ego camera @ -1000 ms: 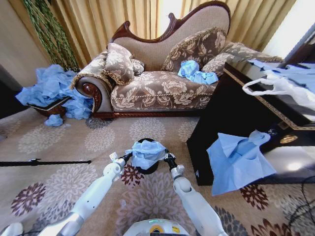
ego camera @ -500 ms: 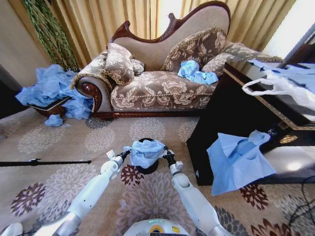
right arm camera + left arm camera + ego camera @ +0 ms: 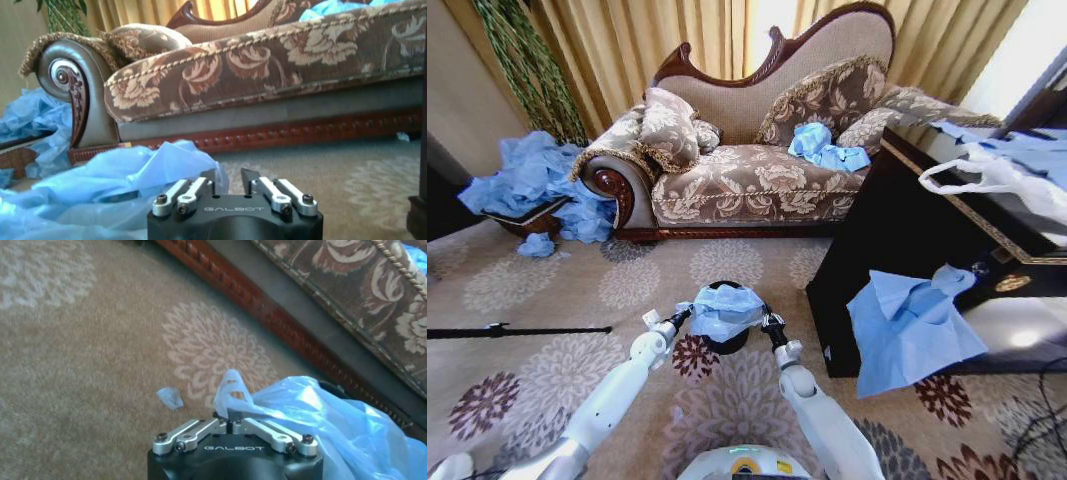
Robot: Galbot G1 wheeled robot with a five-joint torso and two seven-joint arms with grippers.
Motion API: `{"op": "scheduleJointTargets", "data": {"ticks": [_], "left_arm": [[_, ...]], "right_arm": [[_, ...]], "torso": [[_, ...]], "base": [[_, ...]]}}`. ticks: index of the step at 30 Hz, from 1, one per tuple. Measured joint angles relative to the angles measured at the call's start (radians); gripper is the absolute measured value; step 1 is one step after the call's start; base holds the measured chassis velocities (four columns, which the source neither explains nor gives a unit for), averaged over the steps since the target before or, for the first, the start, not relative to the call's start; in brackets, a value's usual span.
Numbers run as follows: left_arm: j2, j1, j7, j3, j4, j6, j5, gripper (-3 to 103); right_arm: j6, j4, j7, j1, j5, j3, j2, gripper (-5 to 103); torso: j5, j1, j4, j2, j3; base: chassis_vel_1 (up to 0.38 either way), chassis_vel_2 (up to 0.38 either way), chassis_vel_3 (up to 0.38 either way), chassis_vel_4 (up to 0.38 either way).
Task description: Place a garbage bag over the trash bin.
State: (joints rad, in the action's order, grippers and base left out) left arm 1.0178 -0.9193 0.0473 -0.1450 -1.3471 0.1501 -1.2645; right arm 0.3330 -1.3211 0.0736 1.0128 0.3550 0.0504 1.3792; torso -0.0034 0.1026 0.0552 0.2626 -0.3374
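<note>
So the garbage bag (image 3: pixel 724 310) is draped over the top of the trash bin (image 3: pixel 726 341), out on the carpet in front of the sofa (image 3: pixel 757 150). Left hand (image 3: pixel 679 319) is pinched closed on the bag's left edge. Right hand (image 3: pixel 768 322) is at the right edge, fingers slightly apart, bag edge between them.

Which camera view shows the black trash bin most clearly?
The head view: the trash bin stands on the carpet under the garbage bag, between both claws. The left wrist view shows only a dark rim edge behind the bag; the right wrist view shows bag, no clear bin.
</note>
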Motion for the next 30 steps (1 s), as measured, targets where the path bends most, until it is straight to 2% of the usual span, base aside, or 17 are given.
{"op": "scheduleJointTargets", "data": {"ticks": [1,3,4,6,7,10,12,14,16,18,19,22,24,25,26,27,30], "left_arm": [[-0.011,-0.012,0.000,-0.005,-0.016,0.000,0.001,7],[-0.019,-0.020,0.000,-0.008,-0.027,0.000,0.004,7],[-0.039,-0.042,-0.001,-0.016,-0.054,0.000,0.018,19],[-0.062,-0.067,-0.004,-0.023,-0.081,-0.004,0.039,24],[-0.082,-0.093,-0.011,-0.027,-0.106,-0.008,0.056,24],[-0.138,-0.173,-0.034,-0.038,-0.178,-0.027,0.111,40],[-0.157,-0.208,-0.037,-0.048,-0.212,-0.031,0.120,45],[-0.187,-0.260,-0.037,-0.073,-0.278,-0.034,0.124,57],[-0.197,-0.275,-0.035,-0.082,-0.301,-0.035,0.123,57],[-0.230,-0.337,-0.004,-0.112,-0.415,-0.020,0.087,68],[-0.230,-0.337,-0.004,-0.112,-0.415,-0.020,0.087,68],[-0.270,-0.384,0.108,-0.144,-0.571,0.056,-0.033,84],[-0.274,-0.390,0.132,-0.147,-0.591,0.069,-0.058,84],[-0.280,-0.401,0.193,-0.157,-0.635,0.109,-0.117,94],[-0.281,-0.409,0.250,-0.166,-0.666,0.154,-0.159,94],[-0.281,-0.409,0.250,-0.166,-0.666,0.154,-0.159,94],[-0.267,-0.415,0.330,-0.171,-0.700,0.216,-0.226,99]], "right_arm": [[-0.011,-0.013,0.000,0.003,0.000,0.000,-0.003,32],[-0.016,-0.017,0.000,0.004,0.000,-0.001,-0.005,32],[-0.024,-0.023,-0.001,0.004,0.000,-0.004,-0.007,37],[-0.025,-0.023,-0.003,0.000,-0.003,-0.006,-0.006,43],[-0.025,-0.022,-0.003,-0.004,-0.007,-0.006,-0.004,48],[-0.027,-0.031,-0.005,-0.017,-0.018,-0.008,-0.006,66],[-0.026,-0.031,-0.007,-0.023,-0.033,-0.008,-0.008,71],[-0.019,-0.028,-0.012,-0.031,-0.053,-0.006,-0.014,77],[-0.018,-0.027,-0.013,-0.033,-0.056,-0.006,-0.015,82],[-0.009,-0.023,-0.019,-0.040,-0.077,-0.006,-0.024,93],[-0.009,-0.023,-0.019,-0.040,-0.077,-0.006,-0.024,93],[-0.003,-0.030,-0.021,-0.044,-0.102,-0.011,-0.033,100],[-0.001,-0.032,-0.021,-0.044,-0.106,-0.012,-0.033,100],[0.004,-0.032,-0.021,-0.044,-0.116,-0.015,-0.033,100],[0.009,-0.033,-0.021,-0.043,-0.127,-0.015,-0.032,100],[0.009,-0.033,-0.021,-0.043,-0.127,-0.015,-0.032,100],[0.013,-0.034,-0.021,-0.043,-0.133,-0.017,-0.029,100]], "torso": [[-0.0001,0.000,0.0000,0.000,0.000],[-0.0002,0.000,0.0001,0.000,0.000],[-0.0003,0.000,0.0002,0.000,0.000],[-0.0001,0.000,0.0004,0.000,0.000],[0.0001,0.000,0.0001,0.000,0.000],[-0.0001,0.000,-0.0003,0.000,0.000],[-0.0002,0.000,-0.0002,0.000,0.000],[-0.0004,0.000,-0.0002,0.000,0.000],[-0.0001,0.000,0.0000,0.000,0.000],[0.0000,0.000,-0.0002,0.000,0.000],[0.0000,0.000,-0.0002,0.000,0.000],[0.0001,0.000,0.0003,0.000,0.000],[0.0000,0.000,0.0003,0.000,0.000],[0.0001,0.000,0.0001,0.000,0.000],[0.0001,0.000,0.0000,0.000,0.000],[0.0001,0.000,0.0000,0.000,0.000],[0.0001,0.000,-0.0001,0.000,0.000]], "base": [[0.000,0.000,0.000,0.000],[0.000,0.000,0.000,0.000],[0.000,0.000,0.000,0.000],[0.000,0.000,0.000,0.000],[0.000,0.000,0.000,0.000],[0.000,0.000,0.000,0.000],[0.000,0.000,0.000,0.000],[0.000,0.000,0.000,0.000],[0.000,0.000,0.000,0.000],[0.000,0.000,0.000,0.000],[0.000,0.000,0.000,0.000],[0.000,0.000,0.000,0.000],[0.000,0.000,0.000,0.000],[0.000,0.000,0.000,0.000],[0.000,0.000,0.000,0.000],[0.000,0.000,0.000,0.000],[0.000,0.000,0.000,0.000]]}}
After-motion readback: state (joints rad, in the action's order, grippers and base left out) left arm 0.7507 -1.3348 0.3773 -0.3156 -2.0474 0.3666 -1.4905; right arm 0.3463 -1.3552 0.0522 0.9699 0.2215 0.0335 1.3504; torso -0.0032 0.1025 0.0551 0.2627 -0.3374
